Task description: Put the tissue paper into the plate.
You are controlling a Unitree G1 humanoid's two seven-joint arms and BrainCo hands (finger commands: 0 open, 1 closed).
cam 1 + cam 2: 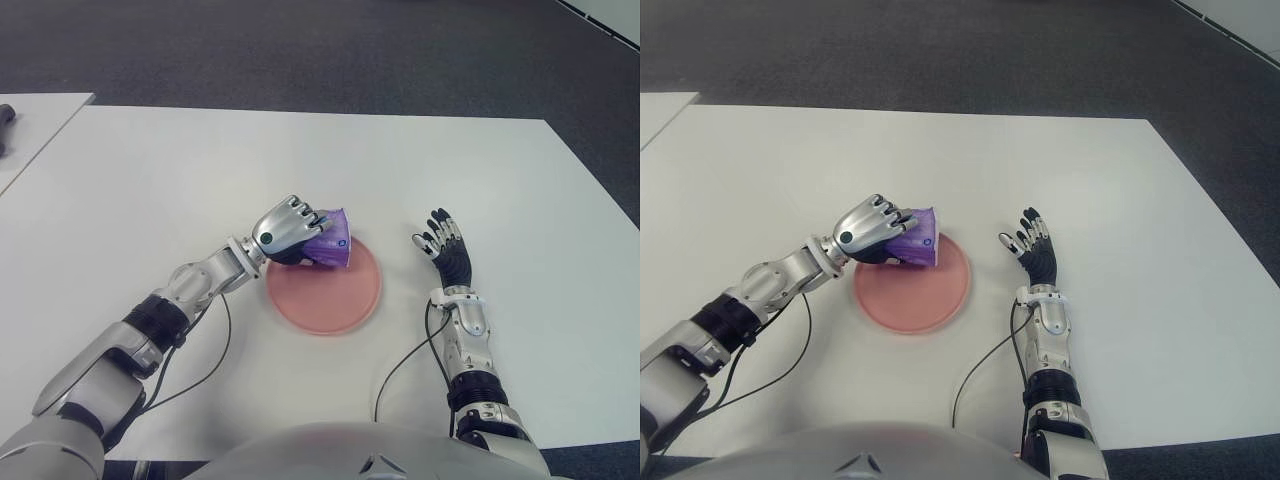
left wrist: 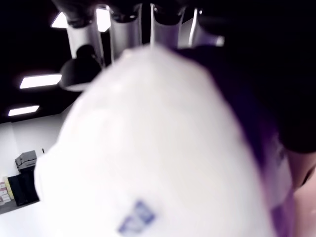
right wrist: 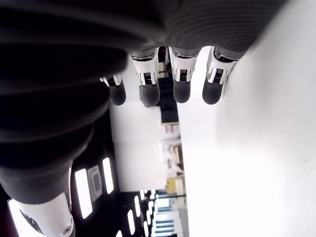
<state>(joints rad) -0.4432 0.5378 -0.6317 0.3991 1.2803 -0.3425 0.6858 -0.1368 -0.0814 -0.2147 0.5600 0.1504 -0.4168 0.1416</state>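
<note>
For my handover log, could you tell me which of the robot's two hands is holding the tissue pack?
The left hand: its fingers are curled around the purple tissue pack at the pink plate's far edge. The right hand, right of the plate, is open and holds nothing.

Tissue pack (image 1: 330, 243): glossy purple plastic film, white on the face seen by the left wrist. Plate (image 1: 330, 295): matt pink, smooth, looks plastic. Table (image 1: 150, 190): smooth white, matt. Left hand (image 1: 285, 230): silvery metal-look shells; right hand (image 1: 445, 250): black matt palm, black-tipped silver fingers.
</note>
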